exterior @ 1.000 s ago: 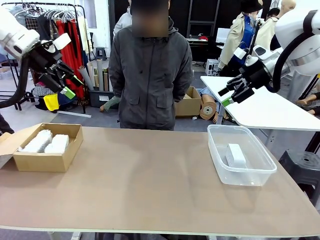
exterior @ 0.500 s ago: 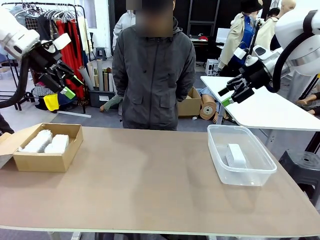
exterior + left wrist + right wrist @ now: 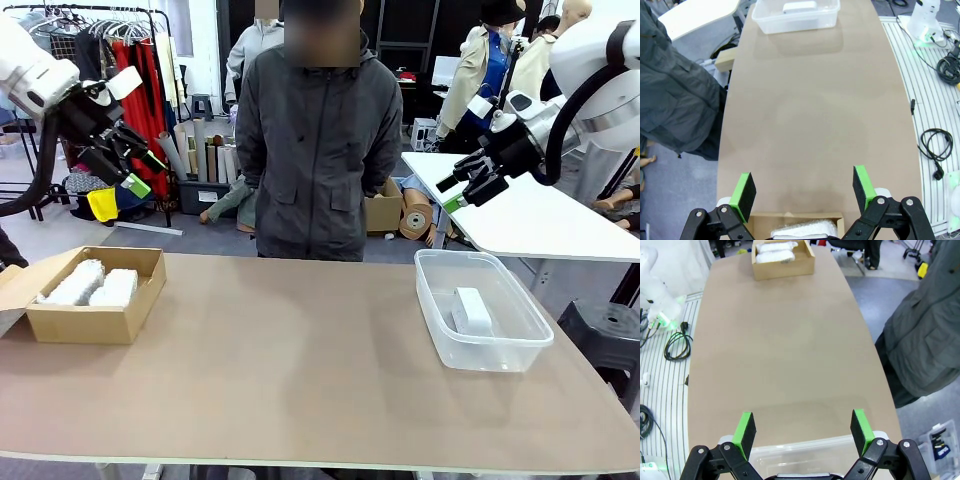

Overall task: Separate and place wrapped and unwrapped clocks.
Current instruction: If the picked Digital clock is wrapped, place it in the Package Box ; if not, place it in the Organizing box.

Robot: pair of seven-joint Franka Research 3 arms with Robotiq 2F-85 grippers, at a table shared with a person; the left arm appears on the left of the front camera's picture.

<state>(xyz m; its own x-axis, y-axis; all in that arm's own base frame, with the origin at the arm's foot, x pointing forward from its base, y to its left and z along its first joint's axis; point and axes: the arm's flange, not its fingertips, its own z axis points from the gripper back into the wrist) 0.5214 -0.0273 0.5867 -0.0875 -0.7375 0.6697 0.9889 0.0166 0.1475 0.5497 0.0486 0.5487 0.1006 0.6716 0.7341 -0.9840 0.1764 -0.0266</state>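
Bare tabletop (image 3: 300, 360) between box (image 3: 95, 322) and tub (image 3: 490, 345)

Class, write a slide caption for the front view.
Two wrapped clocks in cardboard box, bare clock in clear tub.

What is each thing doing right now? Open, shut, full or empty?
Left gripper: open, empty, raised above the box.
Right gripper: open, empty, raised above the tub.
Box: open, two wrapped clocks inside.
Tub: no lid, bare clock lying inside.
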